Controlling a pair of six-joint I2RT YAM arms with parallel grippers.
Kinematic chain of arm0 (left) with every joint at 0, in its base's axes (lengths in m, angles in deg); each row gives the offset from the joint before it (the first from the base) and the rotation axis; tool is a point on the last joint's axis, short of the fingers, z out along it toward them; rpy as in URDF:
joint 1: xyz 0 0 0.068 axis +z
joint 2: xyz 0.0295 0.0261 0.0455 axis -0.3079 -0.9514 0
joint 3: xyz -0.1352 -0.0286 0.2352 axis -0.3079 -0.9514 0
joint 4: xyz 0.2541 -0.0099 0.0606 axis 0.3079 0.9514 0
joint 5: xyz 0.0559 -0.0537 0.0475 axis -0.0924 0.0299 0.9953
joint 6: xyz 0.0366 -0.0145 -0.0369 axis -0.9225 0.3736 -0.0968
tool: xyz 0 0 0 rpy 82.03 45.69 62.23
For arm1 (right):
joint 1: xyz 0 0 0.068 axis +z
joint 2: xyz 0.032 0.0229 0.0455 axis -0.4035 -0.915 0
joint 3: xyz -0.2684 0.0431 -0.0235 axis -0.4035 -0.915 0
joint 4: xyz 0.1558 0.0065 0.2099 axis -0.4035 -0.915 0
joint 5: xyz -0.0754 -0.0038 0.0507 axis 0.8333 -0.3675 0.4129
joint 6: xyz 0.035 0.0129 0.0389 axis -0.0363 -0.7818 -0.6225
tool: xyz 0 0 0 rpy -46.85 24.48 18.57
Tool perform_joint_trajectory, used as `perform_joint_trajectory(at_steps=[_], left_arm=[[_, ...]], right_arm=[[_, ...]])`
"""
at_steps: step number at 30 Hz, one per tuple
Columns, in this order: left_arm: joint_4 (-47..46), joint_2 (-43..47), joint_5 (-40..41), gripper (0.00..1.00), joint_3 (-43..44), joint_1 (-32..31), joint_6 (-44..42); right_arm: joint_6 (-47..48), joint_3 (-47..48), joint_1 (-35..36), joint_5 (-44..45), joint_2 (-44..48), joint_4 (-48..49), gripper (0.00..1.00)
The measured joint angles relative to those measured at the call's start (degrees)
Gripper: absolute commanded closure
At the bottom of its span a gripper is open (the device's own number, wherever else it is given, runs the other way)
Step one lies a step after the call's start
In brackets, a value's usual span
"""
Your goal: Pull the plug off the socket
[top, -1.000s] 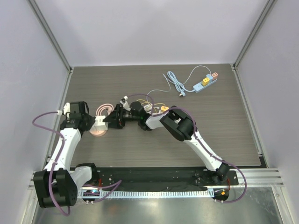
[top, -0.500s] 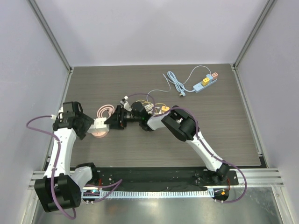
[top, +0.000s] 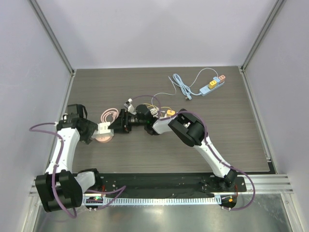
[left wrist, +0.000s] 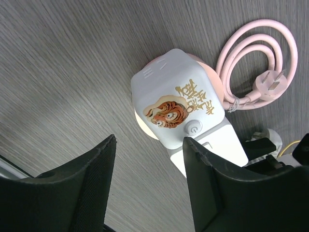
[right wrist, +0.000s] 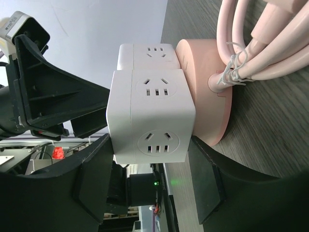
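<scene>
Left gripper (left wrist: 148, 141): jaws standing open and holding nothing, fingers above and to one side of the tiger-printed cube socket (left wrist: 176, 111). That socket sits on a pink round base (right wrist: 203, 92) at the left of the table (left wrist: 58, 58), with the coiled pink cord (left wrist: 256, 63) just beside it. Right gripper (right wrist: 149, 139): partly closed, its fingers against opposite sides of the white cube adapter (right wrist: 152, 121), judged to be the plug. The adapter is joined to the tiger-printed cube socket.

Hazards, as judged:
- With nothing bracing the socket, a pull by the right arm may drag socket, base and cord across the table together instead of parting the joint.
- The adapter's smooth faces could slide out of the fingers.
- A pull off the pin axis could bind the joint or tip the base.
</scene>
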Motion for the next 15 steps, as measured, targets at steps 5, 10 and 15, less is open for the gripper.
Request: perform_joint_trajectory(at_steps=[5, 10, 15], left_arm=[[-1.3, 0.2, 0.7, 0.46, -1.0, 0.0, 1.1], [-3.6, 0.4, 1.0, 0.51, -1.7, 0.0, 1.6], [-6.6, 0.7, 1.3, 0.56, -2.7, 0.0, 1.6]], right_arm=[[-2.5, -0.4, 0.0, -0.3, -0.7, 1.9, 0.99], [-6.4, -0.7, -0.1, -0.5, -1.9, 5.2, 0.99], [-12.8, -0.6, -0.2, -0.3, -4.4, 11.6, 0.99]])
